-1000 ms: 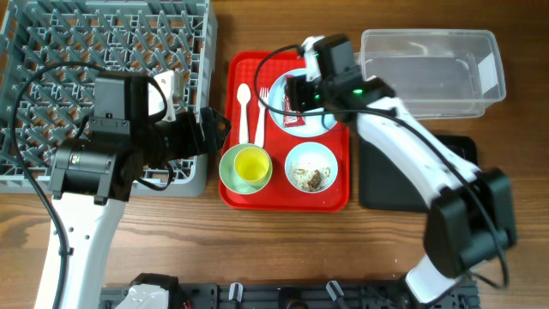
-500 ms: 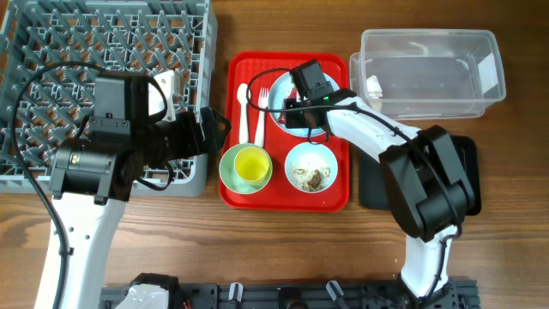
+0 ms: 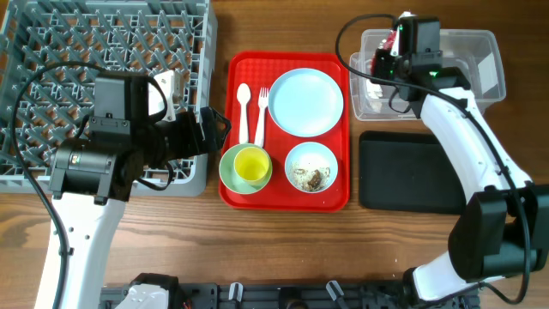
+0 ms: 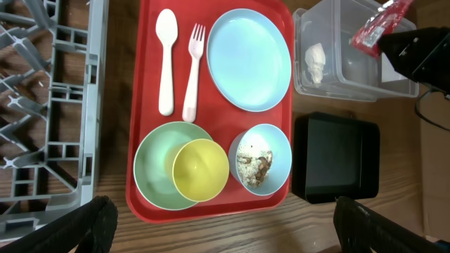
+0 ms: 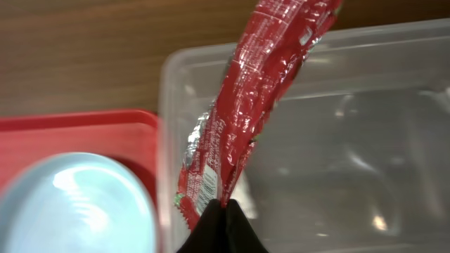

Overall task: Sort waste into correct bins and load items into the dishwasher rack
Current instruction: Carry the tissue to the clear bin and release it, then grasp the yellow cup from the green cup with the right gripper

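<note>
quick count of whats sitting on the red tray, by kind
plates: 1, the pale blue plate
bowls: 2, the pale green bowl and the pale blue bowl
cups: 1, the yellow cup, nested in the green bowl
spoons: 1, the white spoon
forks: 1, the white fork
total: 6

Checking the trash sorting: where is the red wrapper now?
The red wrapper is pinched in the right tool above the clear tub, at the upper right of the overhead view, right of the red tray; the crumpled napkin lies in it.
</note>
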Motion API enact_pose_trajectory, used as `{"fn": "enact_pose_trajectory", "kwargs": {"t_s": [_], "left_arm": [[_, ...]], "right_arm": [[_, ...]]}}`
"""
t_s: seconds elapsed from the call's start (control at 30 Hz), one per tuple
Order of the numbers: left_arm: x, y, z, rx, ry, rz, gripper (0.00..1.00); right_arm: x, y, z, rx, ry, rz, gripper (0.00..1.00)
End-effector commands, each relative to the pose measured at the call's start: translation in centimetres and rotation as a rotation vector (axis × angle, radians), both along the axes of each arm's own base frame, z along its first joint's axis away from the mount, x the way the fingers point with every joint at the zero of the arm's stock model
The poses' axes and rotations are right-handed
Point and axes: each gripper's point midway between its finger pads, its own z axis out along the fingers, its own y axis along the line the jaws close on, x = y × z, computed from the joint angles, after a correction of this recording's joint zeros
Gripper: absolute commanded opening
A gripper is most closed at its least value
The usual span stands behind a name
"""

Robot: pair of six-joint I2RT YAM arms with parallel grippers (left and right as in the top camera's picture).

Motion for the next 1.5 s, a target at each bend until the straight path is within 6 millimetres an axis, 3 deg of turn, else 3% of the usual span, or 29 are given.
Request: {"fn": "enact_pose_trajectory", "kwargs": {"t_s": [0.0,0.03,0.1,0.2,0.3,0.37,0.47,0.57,0.7,0.77,0.9,1.0,1.07,1.2,1.33,1.4,1.47], "left_arm": [[0.0,-0.4,0.7,-0.02,-0.011,-0.011,1.0],[0.0,-0.4,0.7,-0.02,-0.011,-0.011,1.0],[0.0,-0.4,0.7,-0.02,-0.011,-0.011,1.0],[0.0,-0.4,0.7,-0.02,-0.011,-0.011,1.0],[0.0,-0.4,0.7,-0.02,-0.011,-0.011,1.0],[0.0,-0.4,0.7,-0.02,-0.011,-0.011,1.0],[0.0,-0.4,0.7,-0.02,-0.011,-0.011,1.0],[0.0,-0.4,0.7,-0.02,-0.011,-0.011,1.0],[0.0,-0.4,0.7,-0.02,-0.011,-0.011,1.0],[0.0,-0.4,0.7,-0.02,-0.011,-0.011,1.0],[0.0,-0.4,0.7,-0.02,-0.011,-0.011,1.0],[0.0,-0.4,0.7,-0.02,-0.011,-0.011,1.0],[0.0,-0.4,0.7,-0.02,-0.011,-0.011,1.0],[0.0,-0.4,0.7,-0.021,-0.01,-0.011,1.0],[-0.1,-0.4,0.6,-0.02,-0.005,-0.011,1.0],[-0.4,-0.4,0.4,-0.018,0.008,-0.011,1.0],[-0.3,-0.3,0.4,-0.017,0.008,-0.01,1.0]], "right_arm": [[-0.5,-1.7,-0.8,-0.126,0.046,0.046,0.9],[-1.1,-1.3,-0.8,-0.105,0.064,0.063,0.97],[-2.3,-0.1,-0.2,-0.043,0.085,0.073,1.0],[-5.6,3.5,3.1,0.135,0.088,0.141,0.99],[-9.9,9.7,7.9,0.37,0.065,0.377,0.88],[-13.4,13.4,10.0,0.489,0.092,0.507,0.77],[-17.4,16.6,8.8,0.537,0.246,0.521,0.63],[-20.2,20.0,5.0,0.481,0.385,0.5,0.54],[-21.3,23.0,-0.6,0.357,0.461,0.411,0.5],[-20.8,24.5,-3.2,0.318,0.473,0.366,0.5],[-19.0,25.5,-6.9,0.287,0.481,0.323,0.49],[-18.6,26.0,-10.2,0.272,0.529,0.294,0.41],[-18.9,25.7,-11.7,0.257,0.566,0.27,0.18],[-18.8,25.8,-11.0,0.271,0.556,0.266,0.12],[-18.5,25.8,-8.3,0.292,0.501,0.308,0.21],[-18.5,25.7,-6.8,0.305,0.473,0.316,0.05],[-18.5,25.3,-5.6,0.315,0.451,0.316,0.04]]}}
